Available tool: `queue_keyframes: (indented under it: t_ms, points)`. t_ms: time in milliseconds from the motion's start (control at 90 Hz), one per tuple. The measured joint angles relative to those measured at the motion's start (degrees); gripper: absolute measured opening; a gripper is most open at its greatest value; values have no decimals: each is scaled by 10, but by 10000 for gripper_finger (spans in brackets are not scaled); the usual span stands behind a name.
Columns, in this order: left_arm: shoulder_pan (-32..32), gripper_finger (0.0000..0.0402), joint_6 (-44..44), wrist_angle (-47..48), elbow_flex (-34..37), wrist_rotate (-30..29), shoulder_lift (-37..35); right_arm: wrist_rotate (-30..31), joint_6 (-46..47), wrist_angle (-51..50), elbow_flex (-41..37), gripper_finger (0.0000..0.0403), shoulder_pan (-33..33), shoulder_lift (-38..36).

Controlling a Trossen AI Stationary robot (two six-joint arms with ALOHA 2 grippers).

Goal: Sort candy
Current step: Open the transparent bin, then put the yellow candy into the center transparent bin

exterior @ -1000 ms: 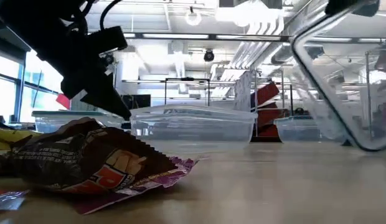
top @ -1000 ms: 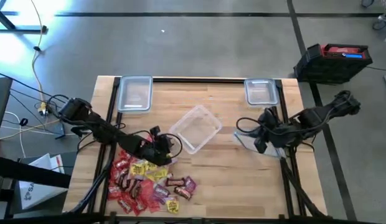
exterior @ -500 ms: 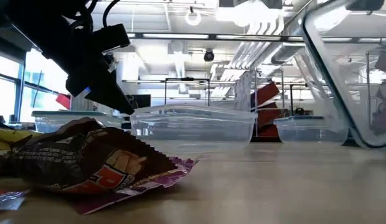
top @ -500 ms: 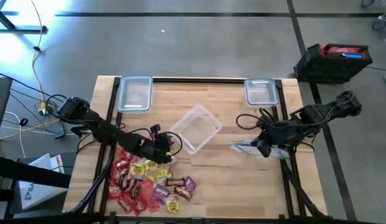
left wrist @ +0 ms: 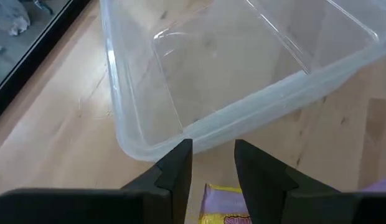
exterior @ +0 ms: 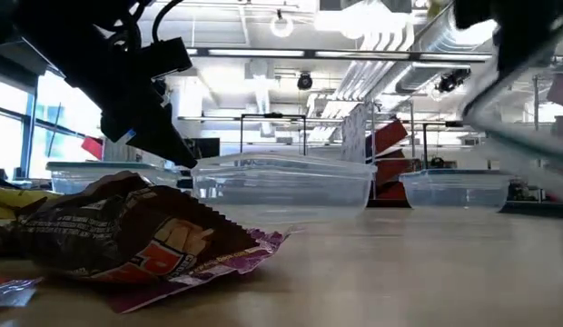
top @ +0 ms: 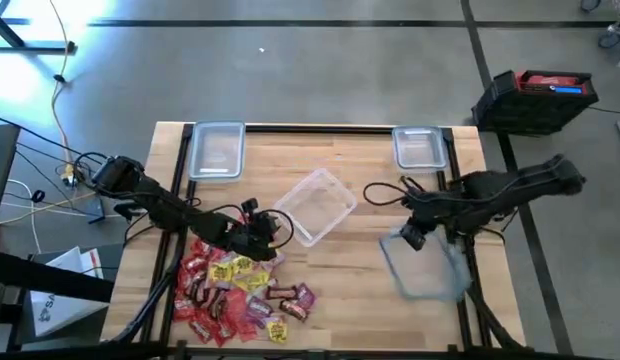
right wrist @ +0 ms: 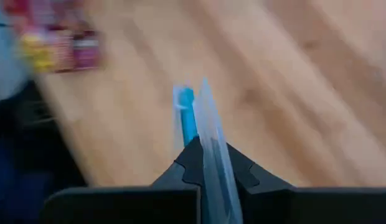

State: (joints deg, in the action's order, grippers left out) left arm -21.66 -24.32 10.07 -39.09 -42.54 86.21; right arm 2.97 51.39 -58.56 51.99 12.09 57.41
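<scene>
A wooden table (top: 350,290) carries a pile of candy (top: 235,292) at lower left, a clear tub (top: 313,206) at centre, and two more tubs (top: 217,150) (top: 418,146) along the top edge

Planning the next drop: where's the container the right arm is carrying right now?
In the high view, the clear container is held by the right gripper over the table's right side, toward the front edge, right of the tilted central container.

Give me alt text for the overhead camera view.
The right end effector grips a clear rectangular plastic container over the wooden table's right side. The left end effector hovers between a wrapped candy pile and a central clear tub.
</scene>
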Motion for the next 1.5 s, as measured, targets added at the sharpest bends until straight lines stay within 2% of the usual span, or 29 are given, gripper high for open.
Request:
queue_keyframes:
  t_ms: [200,344,433,600,689,878,1056,1333,1500]
  points:
    - [-3,106,9,4,0,0,0,42,-9,67,-100,1,-41,0]
    - [-18,106,19,11,0,26,-31,41,-9,106,-158,16,-51,1]
    - [-27,106,19,41,0,78,-72,42,-11,105,-177,36,-51,1]
    - [-32,106,-45,130,0,239,-150,59,-50,99,-180,78,-51,1]
    - [-35,106,-84,161,0,279,-168,82,-85,96,-174,100,-55,1]
    - [-64,106,-112,171,0,311,-143,110,-139,106,-160,137,-60,1]
    - [-99,112,-154,171,0,320,-102,85,-154,205,-157,160,-27,13]
    - [-118,130,-191,174,0,328,-50,74,-144,306,-157,176,66,147]
    - [-114,138,-191,162,-2,307,-11,70,-113,275,-157,176,90,213]
